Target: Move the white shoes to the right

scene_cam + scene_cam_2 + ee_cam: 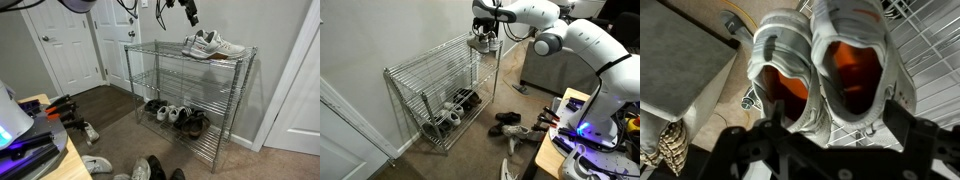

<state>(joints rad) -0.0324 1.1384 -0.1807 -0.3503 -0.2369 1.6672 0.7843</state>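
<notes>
White shoes (212,44) sat side by side on the top shelf of the wire rack (150,75). The gripper (190,16) hung just above them, not touching. The wrist view was dark and blurry down low, but the jaws looked spread apart and empty. The lower-shelf shoes (175,115) were too small to make out.

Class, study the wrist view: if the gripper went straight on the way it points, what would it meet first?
Most likely the white shoes, near their openings, side by side on the wire shelf. The gripper points down at them with jaws apart; the remaining gap is hard to judge.
</notes>
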